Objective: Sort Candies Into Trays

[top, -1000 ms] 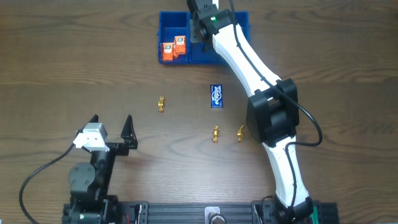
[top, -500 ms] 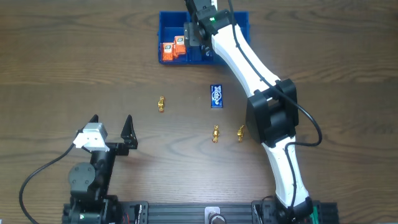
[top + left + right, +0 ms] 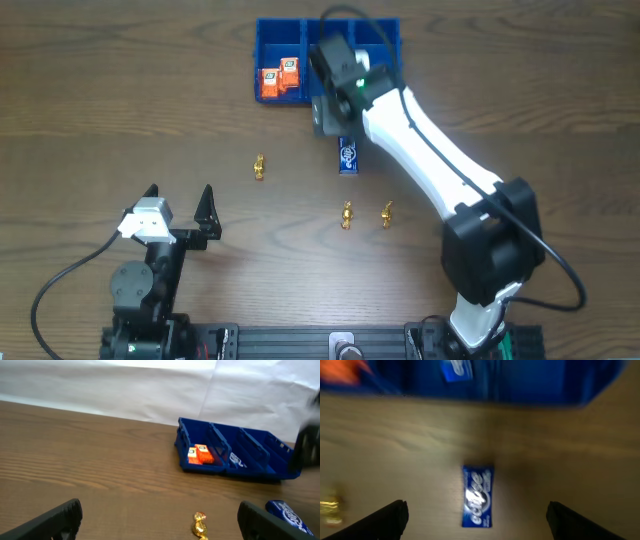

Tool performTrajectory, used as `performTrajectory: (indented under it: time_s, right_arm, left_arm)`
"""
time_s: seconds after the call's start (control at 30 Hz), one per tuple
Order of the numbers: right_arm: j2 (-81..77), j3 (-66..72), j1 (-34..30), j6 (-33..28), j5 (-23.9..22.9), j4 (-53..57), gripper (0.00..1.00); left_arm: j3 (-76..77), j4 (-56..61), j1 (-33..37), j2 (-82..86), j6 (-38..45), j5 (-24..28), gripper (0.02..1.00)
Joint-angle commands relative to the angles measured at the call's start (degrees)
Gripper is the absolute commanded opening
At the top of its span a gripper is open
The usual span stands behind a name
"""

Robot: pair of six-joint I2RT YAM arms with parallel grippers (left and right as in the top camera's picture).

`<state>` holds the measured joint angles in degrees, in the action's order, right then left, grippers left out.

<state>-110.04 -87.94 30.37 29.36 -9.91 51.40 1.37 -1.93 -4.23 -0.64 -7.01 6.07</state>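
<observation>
Just outside blue tray (image 3: 262, 50) | blue candy (image 3: 347, 157) beneath right gripper (image 3: 475, 518) | gold candies (image 3: 347, 215) near

Soft, even overhead light; faint shadows on the table (image 3: 120, 100); right wrist view smeared by motion.
</observation>
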Motion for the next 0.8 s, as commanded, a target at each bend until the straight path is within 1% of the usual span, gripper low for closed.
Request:
performTrajectory:
  time_s: [0.03, 0.07, 0.4, 0.43, 0.47, 0.5, 0.53, 0.6, 0.67, 0.7, 0.8]
  right_arm:
    - [-0.92, 9.35, -0.94, 3.69, 3.54, -5.14, 0.917]
    - [-1.29, 11.04, -1.01, 3.67, 4.31, -6.88, 0.915]
    - [-6.75, 11.23, -0.74, 3.72, 5.81, -9.20, 0.912]
    - [-6.84, 11.23, -0.74, 3.69, 5.81, -9.44, 0.886]
    - [-6.84, 11.23, -0.74, 3.69, 5.81, -9.57, 0.858]
    - [-6.84, 11.23, -0.74, 3.69, 5.81, -9.68, 0.801]
    - [-6.84, 11.23, -0.74, 3.69, 5.81, -9.77, 0.720]
    - [-6.84, 11.23, -0.74, 3.89, 5.77, -9.79, 0.514]
    - [-6.84, 11.23, -0.74, 3.89, 5.79, -9.81, 0.386]
    - [-6.84, 11.23, -0.74, 3.89, 5.79, -9.81, 0.338]
    - [-6.64, 11.06, -0.15, 3.89, 5.77, -9.94, 0.268]
  left_arm:
    - [-1.09, -1.95, 0.20, 0.28, 0.81, 0.90, 0.998]
    - [-1.09, -1.95, 0.20, 0.28, 0.81, 0.90, 0.998]
    - [-1.09, -1.95, 0.20, 0.28, 0.81, 0.87, 0.998]
    - [-1.09, -1.95, 0.20, 0.28, 0.81, 0.90, 0.998]
    - [-1.09, -1.95, 0.20, 0.28, 0.81, 0.87, 0.998]
    - [-1.09, -1.95, 0.20, 0.28, 0.81, 0.90, 0.998]
    - [-1.09, -1.95, 0.20, 0.28, 0.81, 0.87, 0.998]
    - [-1.09, -1.95, 0.20, 0.28, 0.81, 0.87, 0.998]
    - [-1.09, -1.95, 0.20, 0.28, 0.81, 0.90, 0.998]
    - [-1.09, -1.95, 0.20, 0.28, 0.81, 0.87, 0.998]
    - [-1.09, -1.95, 0.20, 0.28, 0.81, 0.87, 0.998]
